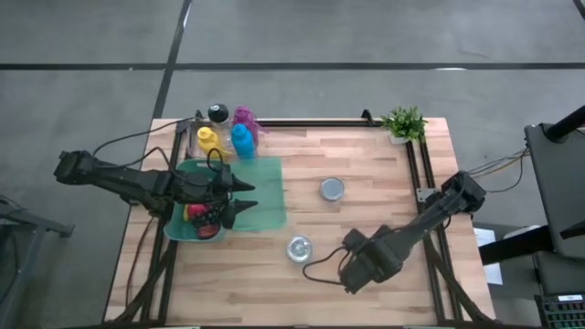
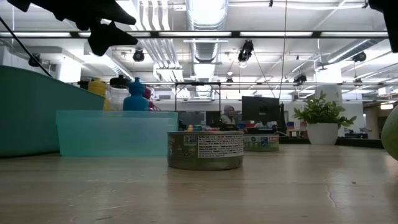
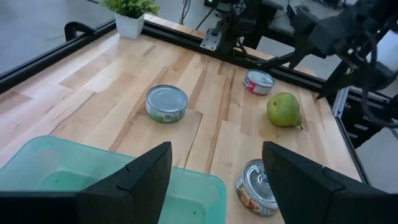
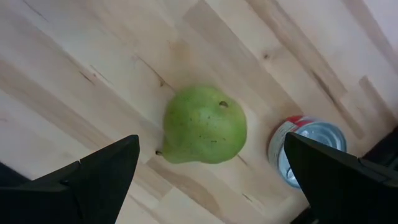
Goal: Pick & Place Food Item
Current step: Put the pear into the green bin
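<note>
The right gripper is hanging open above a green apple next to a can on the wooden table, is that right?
Not quite: the fruit is a green pear, not an apple. The right wrist view shows the right gripper open above it, with the can beside it on the wooden table.

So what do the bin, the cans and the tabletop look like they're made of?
Bin: translucent teal plastic, smooth, light passing through its walls. Cans: metal, with shiny ribbed lids and printed paper labels. Tabletop: jointed light wood planks with visible grain, probably sealed butcher block.

High view looks straight down; low view looks level; both wrist views share the green pear [image 4: 204, 126].
</note>
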{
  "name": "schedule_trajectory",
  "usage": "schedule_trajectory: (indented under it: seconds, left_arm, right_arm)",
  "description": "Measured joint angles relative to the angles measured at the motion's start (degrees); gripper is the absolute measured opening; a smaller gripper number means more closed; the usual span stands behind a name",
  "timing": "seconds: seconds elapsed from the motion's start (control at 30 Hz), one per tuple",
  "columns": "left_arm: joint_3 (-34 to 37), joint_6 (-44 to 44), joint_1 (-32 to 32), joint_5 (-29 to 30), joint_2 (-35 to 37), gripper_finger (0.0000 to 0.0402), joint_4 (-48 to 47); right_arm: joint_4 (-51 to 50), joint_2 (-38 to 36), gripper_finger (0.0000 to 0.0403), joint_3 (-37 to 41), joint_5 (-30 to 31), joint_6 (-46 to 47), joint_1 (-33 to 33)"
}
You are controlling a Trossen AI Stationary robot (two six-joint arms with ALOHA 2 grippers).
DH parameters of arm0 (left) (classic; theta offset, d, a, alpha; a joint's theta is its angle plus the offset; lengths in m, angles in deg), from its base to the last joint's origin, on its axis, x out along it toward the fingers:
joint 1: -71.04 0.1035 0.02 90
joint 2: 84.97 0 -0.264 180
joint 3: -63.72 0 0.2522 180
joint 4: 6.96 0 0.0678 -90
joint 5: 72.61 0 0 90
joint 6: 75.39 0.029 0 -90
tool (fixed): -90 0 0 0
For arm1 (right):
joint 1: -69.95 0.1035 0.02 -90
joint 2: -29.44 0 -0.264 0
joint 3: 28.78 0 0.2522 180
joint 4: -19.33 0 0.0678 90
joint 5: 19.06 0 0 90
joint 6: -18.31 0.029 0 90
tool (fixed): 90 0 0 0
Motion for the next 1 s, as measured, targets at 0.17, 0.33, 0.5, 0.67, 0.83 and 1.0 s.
schedule_trajectory:
  seconds: [0.17,0.33,0.5,0.67,0.83,1.0]
  left_arm:
    - [0.0,0.0,0.0,0.0,0.0,0.0255,-0.4]
    - [0.0,0.0,0.0,0.2,0.0,0.0255,-0.6]
    - [0.0,0.0,0.0,0.2,0.0,0.0255,-0.9]
    - [0.0,0.0,0.0,0.1,0.0,0.0255,-1.1]
    - [0.0,0.0,0.0,0.1,0.0,0.0255,-1.2]
    - [0.0,0.0,0.0,0.1,0.0,0.0254,-1.2]
  right_arm:
    - [0.0,2.2,0.0399,0.0,-2.4,-1.0,0.2]
    - [0.3,3.2,0.0399,0.0,-3.0,-2.4,0.5]
    - [0.5,3.3,0.0399,0.0,-2.6,-2.2,1.5]
    - [1.1,3.3,0.0400,0.0,-1.9,-2.1,2.3]
    - [1.1,3.2,0.0400,0.0,-0.9,-2.1,2.8]
    - [1.0,3.2,0.0400,0.0,-0.8,-1.4,2.9]
